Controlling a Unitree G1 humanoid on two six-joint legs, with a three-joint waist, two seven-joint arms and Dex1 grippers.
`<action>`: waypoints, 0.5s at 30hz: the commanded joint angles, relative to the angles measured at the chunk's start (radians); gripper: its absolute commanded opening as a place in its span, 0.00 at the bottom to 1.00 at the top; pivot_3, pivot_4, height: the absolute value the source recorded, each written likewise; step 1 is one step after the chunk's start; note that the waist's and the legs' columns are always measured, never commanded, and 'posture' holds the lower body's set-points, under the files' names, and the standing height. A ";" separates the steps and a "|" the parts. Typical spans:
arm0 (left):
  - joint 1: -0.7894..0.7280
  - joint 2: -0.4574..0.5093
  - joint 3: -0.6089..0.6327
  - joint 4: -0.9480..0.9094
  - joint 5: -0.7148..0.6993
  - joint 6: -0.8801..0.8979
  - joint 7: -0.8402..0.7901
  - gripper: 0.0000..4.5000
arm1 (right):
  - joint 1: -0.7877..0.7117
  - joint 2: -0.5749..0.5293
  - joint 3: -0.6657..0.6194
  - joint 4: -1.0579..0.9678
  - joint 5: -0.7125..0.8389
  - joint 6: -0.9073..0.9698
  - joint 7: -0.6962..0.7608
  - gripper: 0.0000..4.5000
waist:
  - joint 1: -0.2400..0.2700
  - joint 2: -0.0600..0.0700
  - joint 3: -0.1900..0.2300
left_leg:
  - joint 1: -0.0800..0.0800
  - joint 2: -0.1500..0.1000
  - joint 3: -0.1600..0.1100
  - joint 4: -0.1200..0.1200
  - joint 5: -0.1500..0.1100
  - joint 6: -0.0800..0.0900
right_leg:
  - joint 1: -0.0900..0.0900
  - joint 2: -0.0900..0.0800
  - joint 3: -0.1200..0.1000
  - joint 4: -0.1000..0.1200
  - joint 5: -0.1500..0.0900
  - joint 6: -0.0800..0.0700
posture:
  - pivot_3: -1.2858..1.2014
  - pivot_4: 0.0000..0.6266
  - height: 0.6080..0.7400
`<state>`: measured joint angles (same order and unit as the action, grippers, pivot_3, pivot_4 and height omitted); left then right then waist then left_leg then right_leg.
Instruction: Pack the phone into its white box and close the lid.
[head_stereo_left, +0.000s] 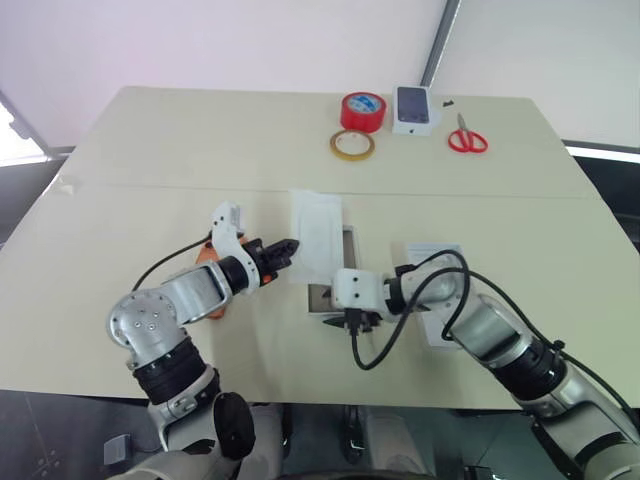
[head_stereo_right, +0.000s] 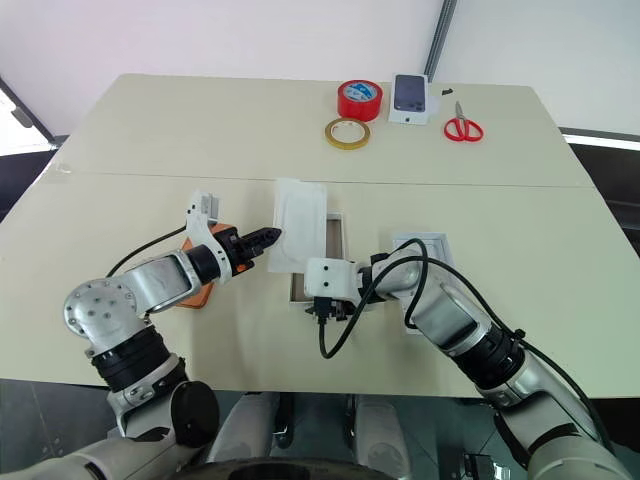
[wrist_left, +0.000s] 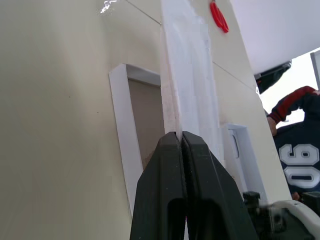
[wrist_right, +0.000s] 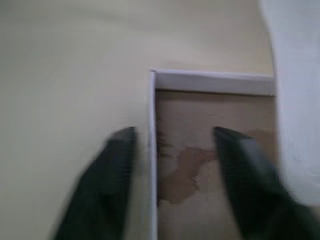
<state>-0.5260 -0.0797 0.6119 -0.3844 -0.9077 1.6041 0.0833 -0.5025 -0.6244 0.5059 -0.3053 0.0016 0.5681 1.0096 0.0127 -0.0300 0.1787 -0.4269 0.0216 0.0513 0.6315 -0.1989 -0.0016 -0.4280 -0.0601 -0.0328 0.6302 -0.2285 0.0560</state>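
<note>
The white box (head_stereo_left: 347, 243) lies open at the table's middle, and its brownish floor (wrist_right: 210, 145) shows. My left gripper (head_stereo_left: 292, 245) is shut on the edge of a flat white insert (head_stereo_left: 316, 232), holding it tilted over the box's left side. My right gripper (wrist_right: 175, 150) is open at the box's near end, with one finger on each side of its end wall (wrist_right: 152, 150). The orange phone (head_stereo_right: 203, 293) lies left of the box, mostly hidden by my left forearm. The lid (head_stereo_left: 432, 256) rests inner face up to the right, partly under my right arm.
At the table's far side are a red tape roll (head_stereo_left: 362, 111), a yellowish tape ring (head_stereo_left: 352, 145), a small white box picturing a dark phone (head_stereo_left: 413, 108) and red scissors (head_stereo_left: 467, 138). A person in a dark jersey (wrist_left: 295, 145) is beyond the table.
</note>
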 joint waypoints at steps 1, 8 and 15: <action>0.011 -0.023 0.005 -0.036 -0.070 0.010 0.059 0.00 | 0.009 -0.081 -0.120 -0.081 0.046 0.026 0.029 0.78 | 0.002 0.000 0.000 | 0.000 0.000 0.000 0.000 0.000 0.000 | 0.000 0.000 0.000 0.000 0.000 0.000 | 0.52 0.24 1.00; 0.043 -0.036 -0.010 -0.046 -0.162 0.010 0.159 0.00 | 0.032 -0.198 -0.205 -0.084 0.064 0.035 0.048 0.78 | -0.003 -0.001 0.000 | 0.000 -0.001 0.000 0.000 -0.001 0.001 | 0.000 -0.001 0.000 0.000 0.000 0.000 | 0.52 0.24 1.00; 0.062 -0.036 -0.052 -0.020 -0.234 0.010 0.234 0.00 | -0.010 -0.202 -0.247 -0.023 0.064 0.023 0.035 0.78 | 0.001 -0.001 0.000 | 0.000 -0.002 0.000 0.000 -0.001 0.001 | 0.000 -0.001 0.000 0.000 0.000 0.000 | 0.52 0.24 1.00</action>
<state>-0.4635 -0.1131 0.5811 -0.3928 -1.0967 1.6056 0.3050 -0.4867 -0.8137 0.2933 -0.3181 0.0604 0.6025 1.0480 0.0135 -0.0310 0.1791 -0.4269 0.0194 0.0509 0.6315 -0.1994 -0.0007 -0.4278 -0.0615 -0.0327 0.6297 -0.2289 0.0560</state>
